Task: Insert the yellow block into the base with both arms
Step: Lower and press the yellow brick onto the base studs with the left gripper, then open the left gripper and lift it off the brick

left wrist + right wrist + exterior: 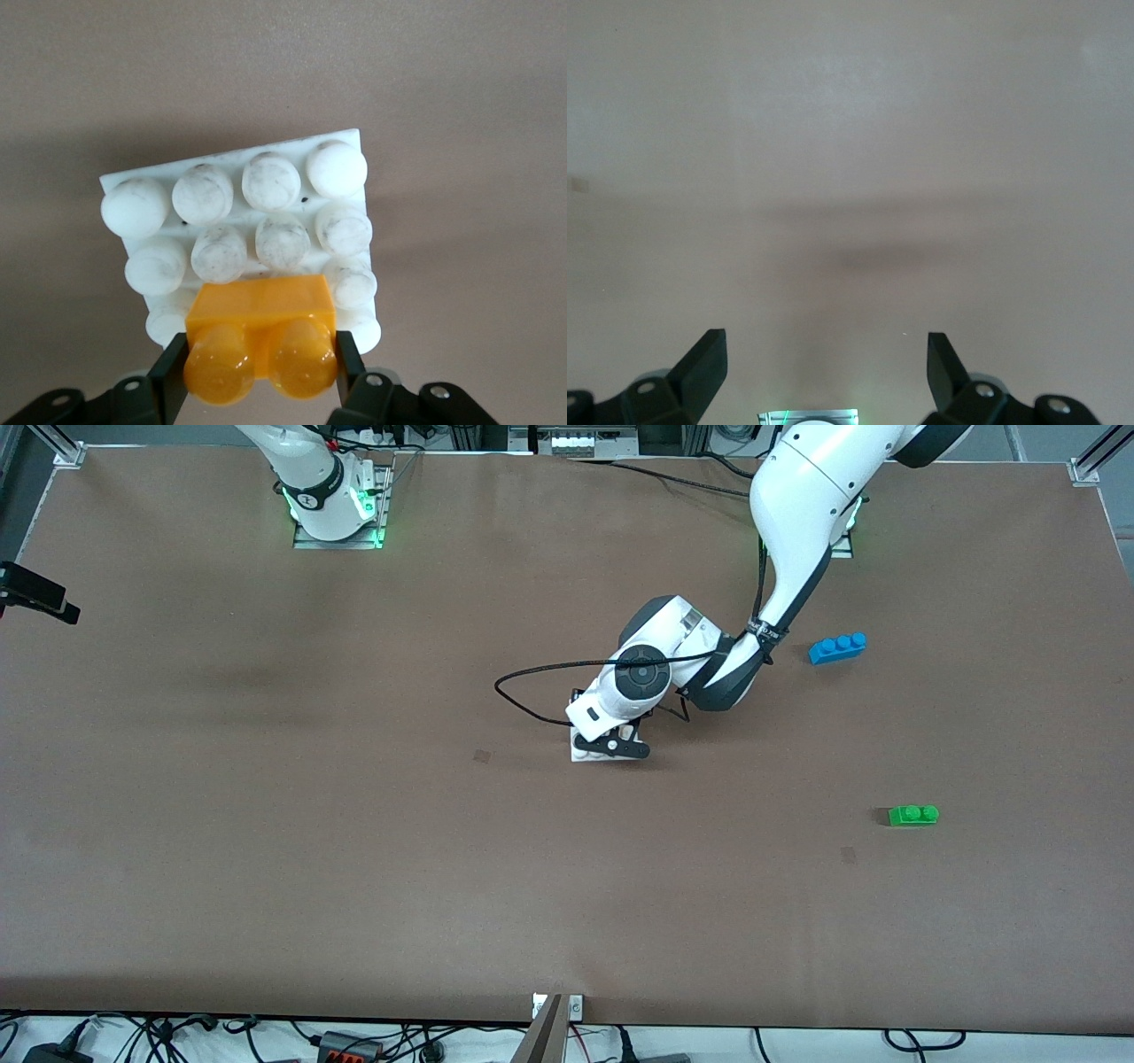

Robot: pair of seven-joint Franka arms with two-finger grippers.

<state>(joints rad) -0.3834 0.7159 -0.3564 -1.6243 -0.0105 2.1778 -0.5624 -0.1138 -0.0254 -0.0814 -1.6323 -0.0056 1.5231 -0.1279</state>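
Observation:
The yellow block (pixel 261 310), studs facing the camera, is clamped between the black fingers (pixel 170 367) of my left gripper (pixel 260 359). It lies against the edge row of studs of the white base (pixel 239 204); whether it is pressed down I cannot tell. In the front view the left gripper (pixel 616 746) sits low over the base (pixel 580 755) in the middle of the table, and the hand hides the block. My right gripper (pixel 826 345) hangs open over bare table near its own arm's base, nothing between its fingers.
A blue three-stud brick (pixel 837 647) lies toward the left arm's end, farther from the front camera than the base. A green two-stud brick (pixel 913 815) lies nearer. A black cable loop (pixel 523 691) hangs beside the left wrist.

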